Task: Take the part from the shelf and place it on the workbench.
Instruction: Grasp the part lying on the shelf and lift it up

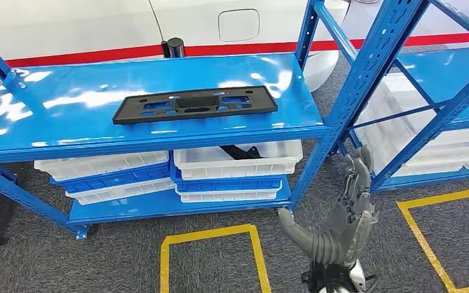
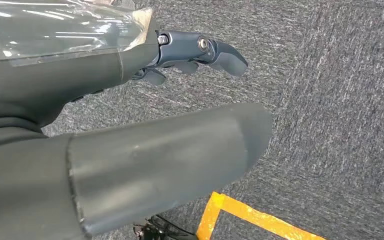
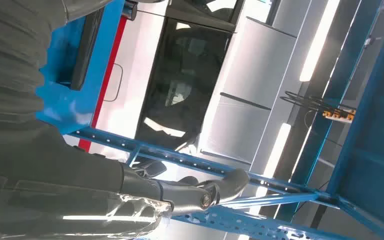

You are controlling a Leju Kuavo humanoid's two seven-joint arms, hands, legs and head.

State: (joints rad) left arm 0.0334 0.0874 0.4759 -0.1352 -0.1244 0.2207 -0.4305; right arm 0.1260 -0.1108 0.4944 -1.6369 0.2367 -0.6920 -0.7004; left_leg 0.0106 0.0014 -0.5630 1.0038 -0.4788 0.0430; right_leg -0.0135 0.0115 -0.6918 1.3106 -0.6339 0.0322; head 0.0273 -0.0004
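White trays (image 1: pixel 238 160) sit stacked up and left of the hand (image 1: pixel 342 226), one with a dark thing inside. Yellow tape (image 1: pixel 210 235) marks the grey carpet (image 1: pixel 36 256) left of the hand. A white car (image 1: pixel 98 24) with a red stripe stands far beyond it.

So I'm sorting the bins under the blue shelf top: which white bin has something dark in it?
The top white bin of the right-hand stack, directly under the black part. A dark object sticks up in it; the left-hand bins show nothing inside.
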